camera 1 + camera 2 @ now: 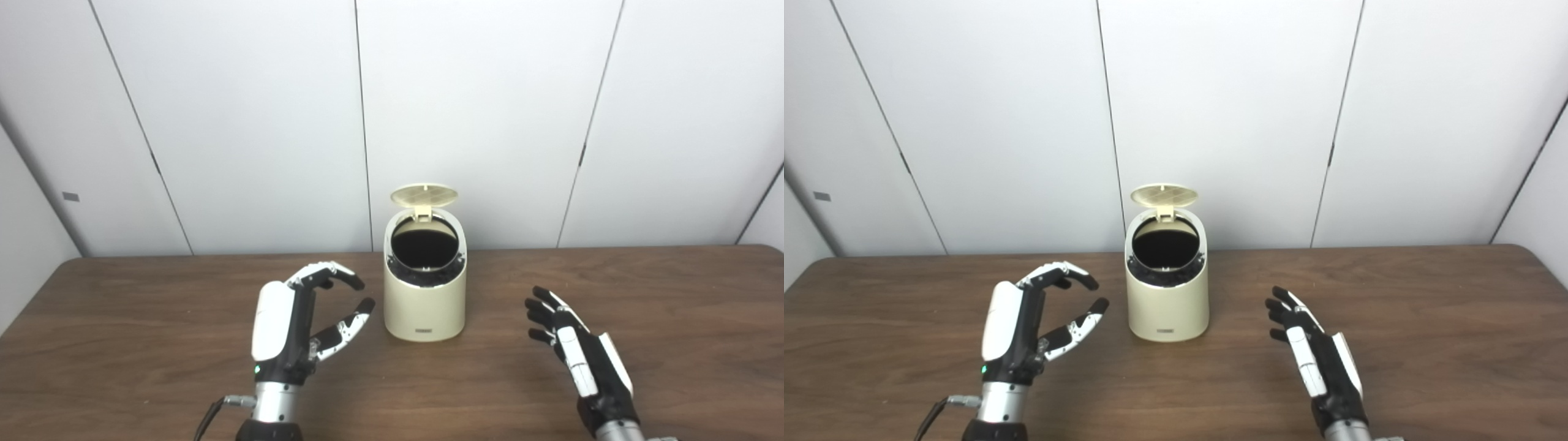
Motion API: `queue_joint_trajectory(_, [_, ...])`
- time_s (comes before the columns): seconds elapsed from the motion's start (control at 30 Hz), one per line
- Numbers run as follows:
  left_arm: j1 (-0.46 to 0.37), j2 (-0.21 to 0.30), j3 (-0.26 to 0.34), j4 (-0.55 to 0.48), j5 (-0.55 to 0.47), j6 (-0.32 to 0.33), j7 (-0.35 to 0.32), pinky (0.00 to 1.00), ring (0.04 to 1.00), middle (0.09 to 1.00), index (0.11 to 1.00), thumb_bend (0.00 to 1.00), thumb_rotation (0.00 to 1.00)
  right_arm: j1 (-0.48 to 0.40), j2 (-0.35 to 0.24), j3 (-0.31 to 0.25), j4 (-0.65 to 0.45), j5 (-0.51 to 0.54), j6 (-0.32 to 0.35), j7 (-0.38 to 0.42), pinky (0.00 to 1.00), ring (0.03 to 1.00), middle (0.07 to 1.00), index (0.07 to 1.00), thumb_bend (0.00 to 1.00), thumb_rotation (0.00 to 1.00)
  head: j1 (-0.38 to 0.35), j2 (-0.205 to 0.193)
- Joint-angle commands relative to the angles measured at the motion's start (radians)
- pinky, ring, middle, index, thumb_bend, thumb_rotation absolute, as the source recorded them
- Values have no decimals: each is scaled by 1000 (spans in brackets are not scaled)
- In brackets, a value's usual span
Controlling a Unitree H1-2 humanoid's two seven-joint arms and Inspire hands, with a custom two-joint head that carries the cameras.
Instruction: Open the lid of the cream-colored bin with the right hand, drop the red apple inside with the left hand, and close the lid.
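Observation:
The cream-colored bin (424, 306) stands at the middle of the brown table, near the back. Its round lid (424, 195) is flipped up on the rear hinge, and the dark opening (424, 246) shows. No red apple is visible anywhere; the bin's inside is too dark to see into. My left hand (300, 324) is raised just left of the bin, fingers curled apart, holding nothing. My right hand (572, 352) is raised to the right of the bin, fingers spread, empty.
The brown wooden table (122, 343) reaches the white panelled wall (245, 122) behind the bin. A thin black cable (208, 419) hangs by my left wrist near the front edge.

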Motion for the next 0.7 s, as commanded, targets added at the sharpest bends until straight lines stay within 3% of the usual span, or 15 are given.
queue_joint_trajectory(0.0, [12, 31, 15, -68, -87, 24, -88, 650, 731, 784, 748, 624, 363, -56, -16, 5, -41, -11, -17, 10, 806, 876, 869, 890, 501, 1000, -2, 3])
queue_joint_trajectory(0.13, [76, 40, 42, -126, -243, 70, -198, 750, 821, 860, 884, 684, 516, -90, -40, 26, -48, -70, -5, 10, 829, 892, 883, 892, 525, 1000, -2, 8])
queue_joint_trajectory(0.27, [108, 27, 77, -123, -342, 69, -241, 854, 905, 938, 970, 666, 631, -146, -71, 43, -34, -128, -11, 9, 820, 895, 903, 892, 535, 1000, -6, 13])
queue_joint_trajectory(0.5, [145, 2, 122, -100, -388, 140, -266, 987, 977, 977, 999, 673, 743, -259, -102, 57, -18, -186, 25, 22, 804, 893, 934, 890, 554, 1000, -19, 21])
queue_joint_trajectory(0.63, [183, -3, 132, -63, -393, 135, -268, 1000, 999, 997, 1000, 686, 784, -331, -106, 63, -15, -218, 67, 28, 872, 962, 994, 894, 581, 1000, -28, 26])
queue_joint_trajectory(0.67, [194, -5, 136, -53, -396, 131, -267, 1000, 1000, 998, 1000, 689, 788, -355, -111, 69, -12, -235, 74, 29, 872, 944, 963, 889, 572, 1000, -30, 27])
